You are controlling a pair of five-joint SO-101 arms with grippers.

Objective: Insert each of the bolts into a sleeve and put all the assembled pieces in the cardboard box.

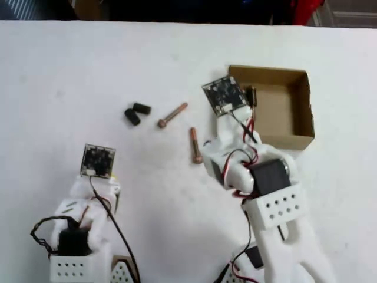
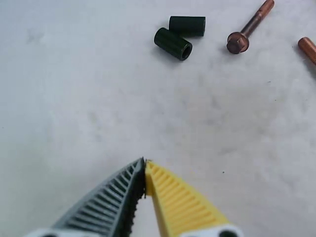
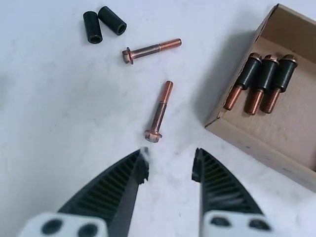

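Farthest from box point(image 1: 288, 141), left fingers point(image 2: 111, 202) are pressing shut, empty. 2 sleeves point(image 3: 103, 23) & far bolt point(image 3: 150, 49) are lying loose on counter point(image 1: 70, 71). Near bolt point(image 3: 160, 111) is lying closer to box, just ahead of right fingers point(image 3: 121, 187), head twd them, shank pointing away. These are gaping, empty; R arm is sitting nearer.

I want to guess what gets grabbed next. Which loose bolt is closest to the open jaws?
The bolt whose head lies just ahead of the right arm's open jaws. The other loose bolt lies farther off, beside the two black sleeves.
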